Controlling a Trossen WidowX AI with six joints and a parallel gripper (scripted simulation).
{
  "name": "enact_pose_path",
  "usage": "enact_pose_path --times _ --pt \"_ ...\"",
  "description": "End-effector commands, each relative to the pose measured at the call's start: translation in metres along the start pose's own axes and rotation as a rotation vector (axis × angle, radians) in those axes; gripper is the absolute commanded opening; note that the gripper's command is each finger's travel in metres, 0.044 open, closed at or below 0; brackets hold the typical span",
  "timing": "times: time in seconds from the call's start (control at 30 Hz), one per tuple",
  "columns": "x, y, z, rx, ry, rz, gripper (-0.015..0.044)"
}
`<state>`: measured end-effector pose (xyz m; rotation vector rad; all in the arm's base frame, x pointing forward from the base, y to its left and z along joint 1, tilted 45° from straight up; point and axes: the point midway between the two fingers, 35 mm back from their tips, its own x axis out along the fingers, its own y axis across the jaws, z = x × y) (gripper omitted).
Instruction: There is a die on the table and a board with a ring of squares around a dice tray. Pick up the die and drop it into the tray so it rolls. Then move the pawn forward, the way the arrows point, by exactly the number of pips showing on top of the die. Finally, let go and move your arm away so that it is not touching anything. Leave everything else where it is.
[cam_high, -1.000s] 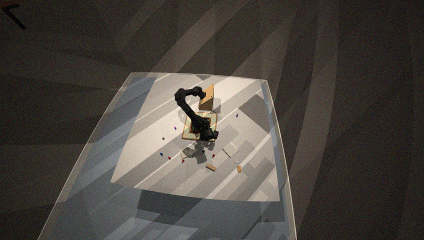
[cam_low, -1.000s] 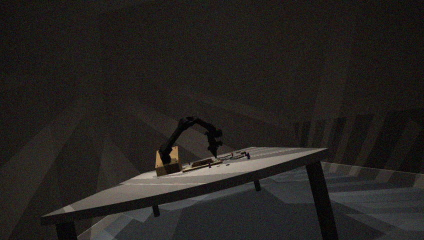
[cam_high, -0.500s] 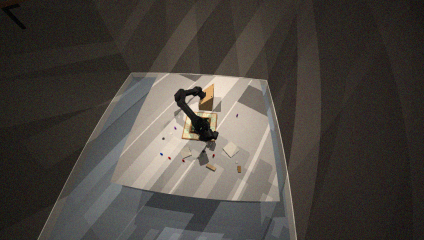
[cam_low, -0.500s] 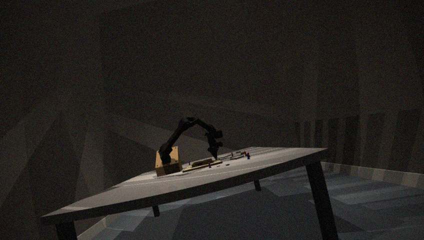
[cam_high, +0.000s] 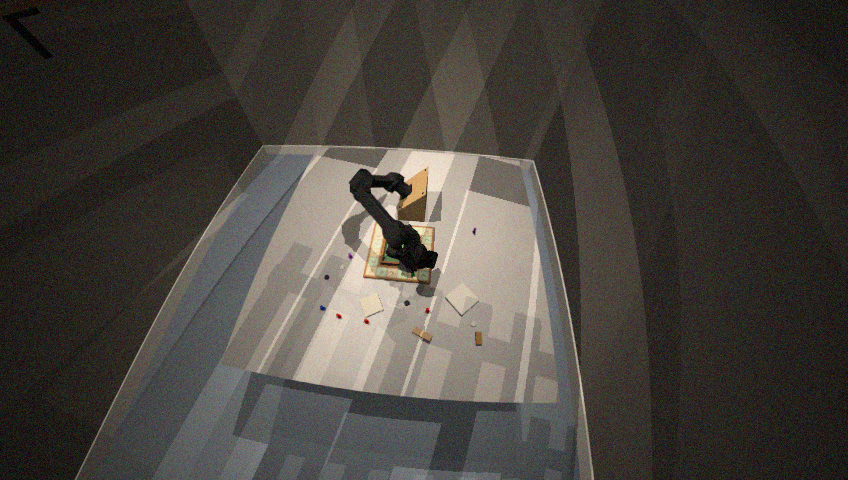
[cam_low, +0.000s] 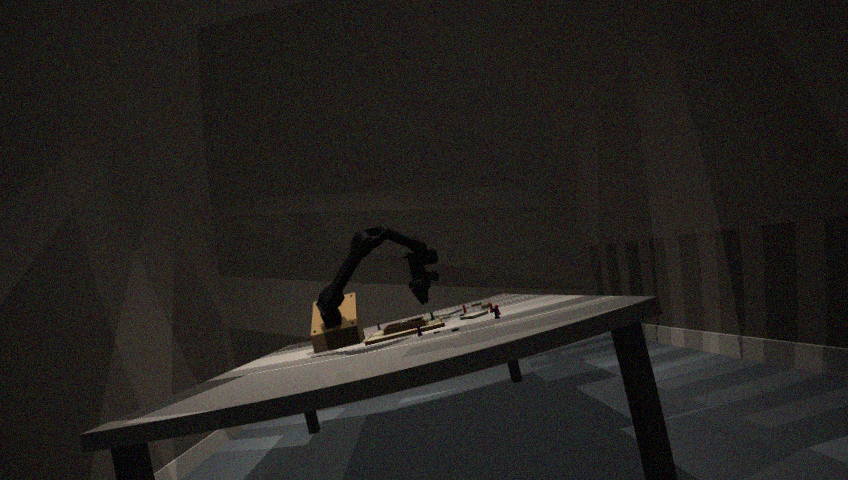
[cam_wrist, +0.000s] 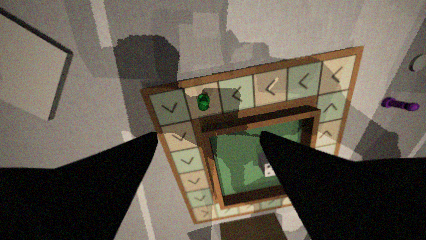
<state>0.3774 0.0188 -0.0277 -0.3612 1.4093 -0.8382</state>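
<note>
The green pawn (cam_wrist: 203, 101) (cam_low: 432, 315) stands upright on the board (cam_wrist: 272, 65) (cam_high: 373, 267) (cam_low: 380, 340), on the square beside the upper-left corner square in the wrist view. My gripper (cam_wrist: 210, 136) (cam_low: 421, 300) is open and empty, above the board and clear of the pawn. Its fingertips are wide apart in the wrist view, below the pawn in the picture. The white die (cam_wrist: 268, 170) lies in the green-floored dice tray (cam_wrist: 260, 118), partly hidden behind the right finger. Its top pips cannot be read clearly.
A purple figure (cam_wrist: 400, 104) (cam_high: 350, 255) lies beside the board. Pale square plates (cam_high: 461, 299) (cam_high: 371, 305), small red pieces (cam_high: 338, 315) (cam_high: 366, 321) (cam_high: 427, 310), a blue piece (cam_high: 322, 308) and brown blocks (cam_high: 421, 334) (cam_high: 478, 338) lie beyond it. My wooden base (cam_high: 416, 193) is behind the board.
</note>
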Motion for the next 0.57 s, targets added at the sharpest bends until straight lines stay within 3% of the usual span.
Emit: enact_pose_path --times 0.0,0.23,0.27,0.53 --pt "-0.034 -0.017 -0.039 -0.050 -0.002 0.013 0.0440" --pt "-0.069 -0.067 -0.130 -0.158 0.004 0.011 0.0440" --pt "-0.062 -0.041 -0.091 -0.119 -0.010 0.020 0.0440" --pt "-0.062 -0.041 -0.091 -0.119 -0.010 0.020 0.0440"
